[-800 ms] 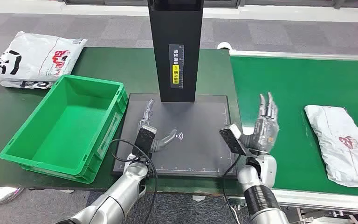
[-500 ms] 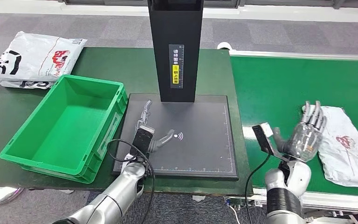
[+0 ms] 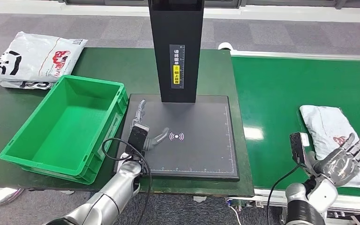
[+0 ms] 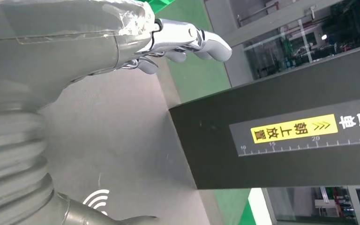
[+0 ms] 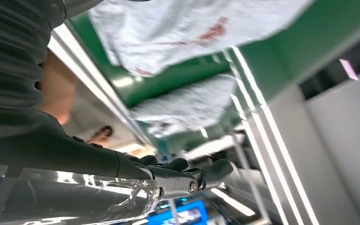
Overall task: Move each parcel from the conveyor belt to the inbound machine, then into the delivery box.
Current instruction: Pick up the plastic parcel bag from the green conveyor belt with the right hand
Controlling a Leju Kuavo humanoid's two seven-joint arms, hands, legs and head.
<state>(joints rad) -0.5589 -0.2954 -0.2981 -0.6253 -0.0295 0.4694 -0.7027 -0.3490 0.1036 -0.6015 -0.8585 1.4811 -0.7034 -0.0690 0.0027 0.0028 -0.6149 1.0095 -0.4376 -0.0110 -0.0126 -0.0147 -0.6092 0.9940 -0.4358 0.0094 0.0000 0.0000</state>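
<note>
You have the green belt (image 3: 272, 93) lying open ahead of the white parcel (image 3: 333, 136), which sits near the belt's near edge on the right, with the black scanner plate (image 3: 201, 150) and green box (image 3: 61, 126) to its left. Your right hand (image 3: 343, 161) hovers over the parcel's near end, fingers spread, holding nothing. Your left hand (image 3: 143, 124) rests fingers apart, empty, at the plate's left edge beside the box.

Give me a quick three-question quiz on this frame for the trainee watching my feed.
1. True or false: the green crate holds a parcel.
2. Multiple choice: the right hand is (a) gripping the white parcel, (b) open over the parcel's near end, (c) on the scanner plate.
3. Fill in: the left hand is above the ____.

Key: 1 false, the crate is empty; 2 b; 3 scanner plate.
</note>
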